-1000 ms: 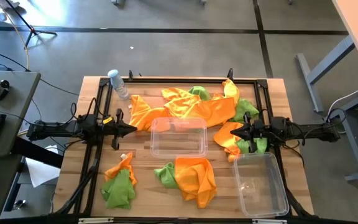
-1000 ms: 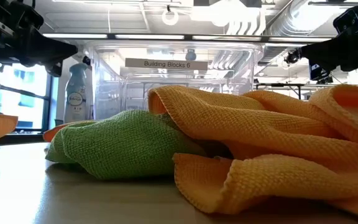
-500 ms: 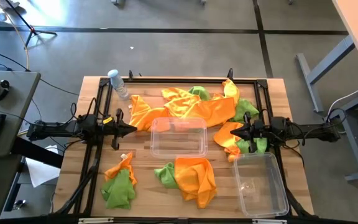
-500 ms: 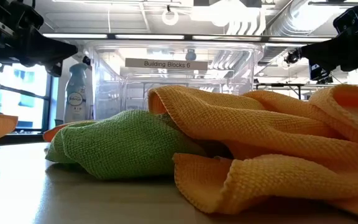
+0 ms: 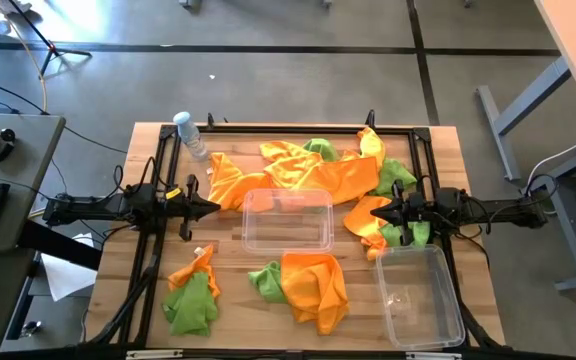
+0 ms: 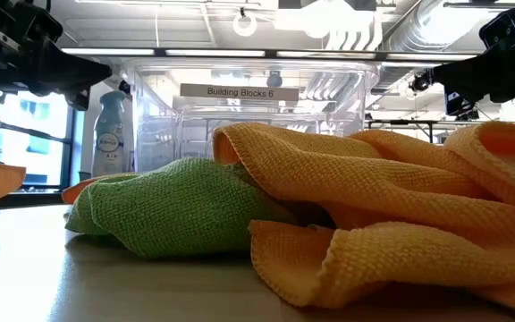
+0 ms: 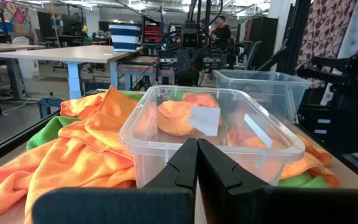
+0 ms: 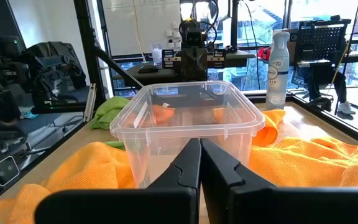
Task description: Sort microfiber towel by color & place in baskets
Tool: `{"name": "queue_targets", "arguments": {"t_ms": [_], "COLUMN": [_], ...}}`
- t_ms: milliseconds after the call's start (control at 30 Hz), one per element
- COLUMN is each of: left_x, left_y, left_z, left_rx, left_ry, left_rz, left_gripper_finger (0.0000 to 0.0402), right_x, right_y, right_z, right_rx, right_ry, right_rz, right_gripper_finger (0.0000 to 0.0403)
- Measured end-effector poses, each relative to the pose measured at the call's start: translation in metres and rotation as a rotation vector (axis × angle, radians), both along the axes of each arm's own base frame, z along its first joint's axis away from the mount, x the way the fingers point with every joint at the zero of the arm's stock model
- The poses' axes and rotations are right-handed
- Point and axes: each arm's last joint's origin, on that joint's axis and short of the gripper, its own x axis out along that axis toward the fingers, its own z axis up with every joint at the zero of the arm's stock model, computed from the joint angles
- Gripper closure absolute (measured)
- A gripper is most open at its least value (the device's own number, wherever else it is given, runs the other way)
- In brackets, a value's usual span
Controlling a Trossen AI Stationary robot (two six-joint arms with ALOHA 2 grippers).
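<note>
Between both shut tools (image 5: 211, 207) (image 5: 380, 213), empty basket (image 5: 287, 220), towels (image 5: 308, 170) around

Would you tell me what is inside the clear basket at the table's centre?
The centre basket holds no towels; bare wood shows through it. Orange towels lie behind it, outside.

Lighting even and bright from overhead, table (image 5: 158, 150) shadows soft and short. Low view: ceiling lights (image 6: 240, 22) and left window (image 6: 16, 134) blown out, foreground orange towel (image 6: 374, 215) sharp, room behind soft. Right wrist view strongly backlit by windows (image 8: 253, 25), glare on the clear basket (image 8: 191, 118). Left wrist view: own fingers (image 7: 194, 171) blurred up close.
</note>
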Motion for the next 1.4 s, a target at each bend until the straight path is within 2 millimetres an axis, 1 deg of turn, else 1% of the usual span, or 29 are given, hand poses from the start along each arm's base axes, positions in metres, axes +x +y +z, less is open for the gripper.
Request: {"name": "queue_targets", "arguments": {"t_ms": [633, 700, 833, 900, 1000, 1067, 1133, 1200, 1300, 1400], "left_x": [0.000, 0.000, 0.000, 0.000, -0.001, -0.001, -0.002, -0.003, -0.002, 0.001], "left_y": [0.000, 0.000, 0.000, 0.000, 0.000, 0.000, 0.002, 0.005, 0.008, 0.010], "left_z": [0.001, 0.002, 0.004, 0.005, 0.011, 0.016, 0.019, 0.023, 0.033, 0.047], "left_rx": [-0.010, -0.039, -0.185, -0.229, -0.238, -0.208, -0.155, -0.151, -0.193, -0.181], "left_ry": [-0.005, -0.017, -0.048, -0.057, -0.121, -0.172, -0.199, -0.196, -0.154, -0.083], "left_rz": [0.001, 0.004, 0.000, -0.003, -0.010, -0.010, 0.043, 0.140, 0.271, 0.359], "left_gripper_finger": [0.0402, 0.0402, 0.0401, 0.0401, 0.0402, 0.0401, 0.0402, 0.0402, 0.0401, 0.0401], "right_x": [0.000, 0.000, 0.000, 0.000, 0.000, 0.000, 0.000, 0.000, 0.000, 0.000], "right_y": [0.000, 0.000, 0.000, 0.000, 0.000, 0.000, 0.000, 0.000, 0.000, 0.000], "right_z": [0.000, 0.000, 0.000, 0.000, 0.000, 0.000, 0.000, 0.000, 0.000, 0.000], "right_rx": [0.000, 0.000, 0.000, 0.000, 0.000, 0.000, 0.000, 0.000, 0.000, 0.000], "right_ry": [-0.001, -0.001, 0.000, 0.000, 0.000, 0.000, 0.000, -0.001, 0.000, -0.001], "right_rz": [0.000, 0.000, 0.001, 0.001, 0.000, 0.000, 0.001, 0.000, 0.000, 0.000], "right_gripper_finger": [0.0402, 0.0402, 0.0402, 0.0402, 0.0402, 0.0402, 0.0402, 0.0402, 0.0402, 0.0402]}}
